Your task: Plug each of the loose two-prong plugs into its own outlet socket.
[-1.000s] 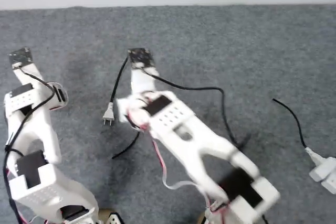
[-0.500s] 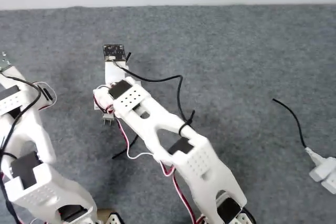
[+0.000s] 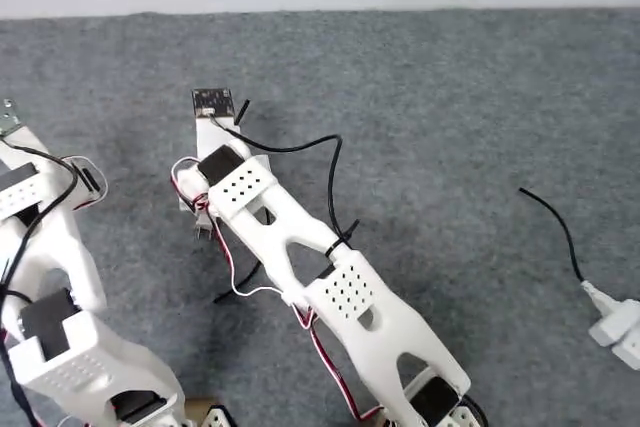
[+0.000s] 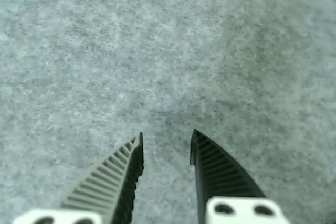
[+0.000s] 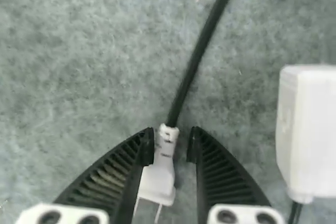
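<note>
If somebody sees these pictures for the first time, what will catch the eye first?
The right gripper stands open around a white two-prong plug on its black cable, at the left middle of the grey carpet. The left gripper hangs open over bare carpet, and a white block on a black cord lies at the far right edge.

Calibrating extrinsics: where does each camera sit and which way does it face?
High view: fixed above the table, looking down on the grey carpet; shows the left arm and right arm from above.
Left wrist view: on the left arm's wrist, facing down past its open left tool at carpet.
Right wrist view: on the right arm's wrist, facing down past the right tool, which straddles the white plug and black cord.
Shared: high and right wrist views both catch the plug; all see carpet.
</note>
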Robot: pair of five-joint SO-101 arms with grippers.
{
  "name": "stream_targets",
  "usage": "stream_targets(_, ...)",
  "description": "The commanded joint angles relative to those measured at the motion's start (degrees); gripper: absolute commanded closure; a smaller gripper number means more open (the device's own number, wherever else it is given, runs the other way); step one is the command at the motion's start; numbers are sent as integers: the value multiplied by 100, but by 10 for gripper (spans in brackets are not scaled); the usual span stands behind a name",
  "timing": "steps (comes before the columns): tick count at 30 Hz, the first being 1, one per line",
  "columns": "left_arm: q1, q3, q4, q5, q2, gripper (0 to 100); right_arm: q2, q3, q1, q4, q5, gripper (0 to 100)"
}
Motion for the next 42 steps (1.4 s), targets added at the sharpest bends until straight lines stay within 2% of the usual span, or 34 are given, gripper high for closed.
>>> stream_targets(1, -9, -215, 62, 44, -35, 855, 119, -721, -31, 488, 0, 997)
stream_targets(9, 0, -268, 44, 35, 132, 855, 277, -1670, -22, 1552, 281, 991)
stream_targets(12, 62, -268, 35, 35, 132, 855, 277, -2752, -154, 2387, 668, 991)
stream_targets(14, 70, -268, 35, 35, 132, 855, 215, -2971, -268, 2448, 1090, 991)
stream_targets(20, 105, -268, 35, 35, 141, 855, -1024, -1776, -321, 2448, 1618, 991)
stream_targets(28, 281, -268, 26, 18, 185, 855, -3538, 413, -57, 2440, 2101, 991)
stream_targets(36, 756, -154, 70, -545, 167, 858, -5420, 2514, 1042, 2404, 2444, 991)
stream_targets(42, 1292, 22, 44, -571, 132, 858, -6255, 3789, 1736, 2325, 2690, 991)
